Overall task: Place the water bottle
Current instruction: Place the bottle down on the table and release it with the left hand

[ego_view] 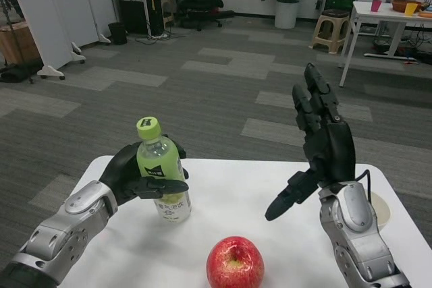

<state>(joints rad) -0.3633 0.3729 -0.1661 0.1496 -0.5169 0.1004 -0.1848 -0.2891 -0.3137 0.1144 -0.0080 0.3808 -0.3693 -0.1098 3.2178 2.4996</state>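
Observation:
A clear water bottle [164, 175] with a lime-green cap and green label leans to the left over the white table [236, 187], left of centre. My left hand [138, 175] grips it around the middle, fingers wrapped across the label. Its base looks to be resting on the tabletop. My right hand [318, 141] is raised above the table's right side, fingers stretched upward and thumb pointing down-left, holding nothing.
A red apple [234, 262] sits near the table's front edge, between my two arms. A pale round disc [382, 210] lies at the table's right edge behind my right wrist. Beyond the table are grey carpet, a stool, a plant and desks.

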